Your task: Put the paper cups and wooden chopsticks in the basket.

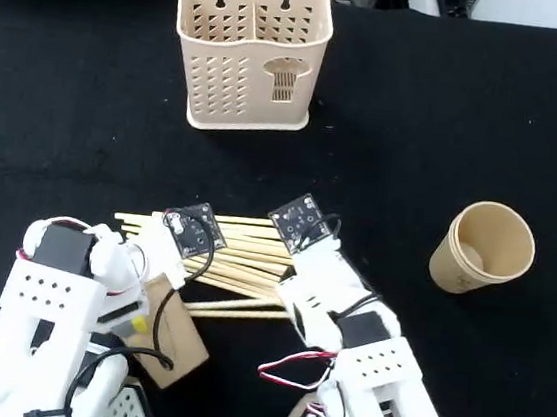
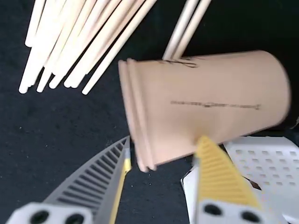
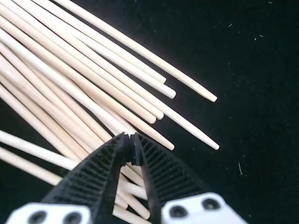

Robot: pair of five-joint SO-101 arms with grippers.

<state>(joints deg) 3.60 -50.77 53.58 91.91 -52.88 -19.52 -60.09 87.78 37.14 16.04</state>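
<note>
Left gripper (image 2: 165,140), jaws spread, straddles the rim end of two nested paper cups (image 2: 205,98) lying on their side on the black table (image 1: 471,110). Right gripper (image 3: 129,135), tips pressed together, sits at the pile of wooden chopsticks (image 3: 93,88) alongside. The basket (image 1: 242,84), well beyond, looks empty. The first pick-up appears not yet made; next it likely needs a firm close on the cup wall and a lift. Count: at least three cups, one upright well off to the right; roughly a dozen overlapping chopsticks; one basket.
</note>
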